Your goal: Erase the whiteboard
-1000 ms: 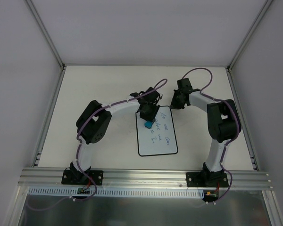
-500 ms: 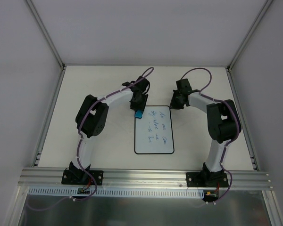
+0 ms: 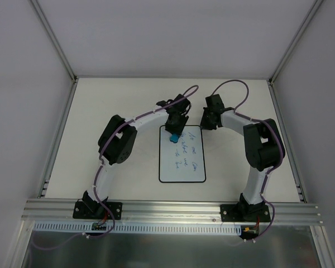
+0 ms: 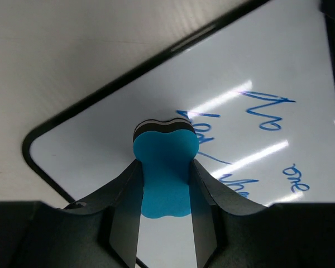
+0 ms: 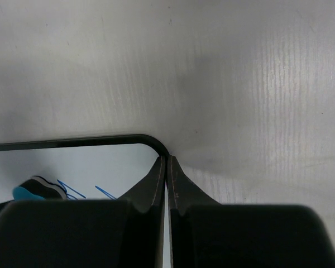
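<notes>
We see a white whiteboard [image 3: 182,170], black-rimmed, with blue handwriting [image 4: 268,104]; on it, a blue eraser [image 4: 166,149], seemingly dark-edged.

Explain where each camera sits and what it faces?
Top: above and behind, looking down on the table, board, left arm and right arm.
Left wrist: on the left arm, looking along the left claw, shut on the eraser, at the board.
Right wrist: on the right arm, looking past the shut right claw at the board's corner.
All three share the board and eraser.
</notes>
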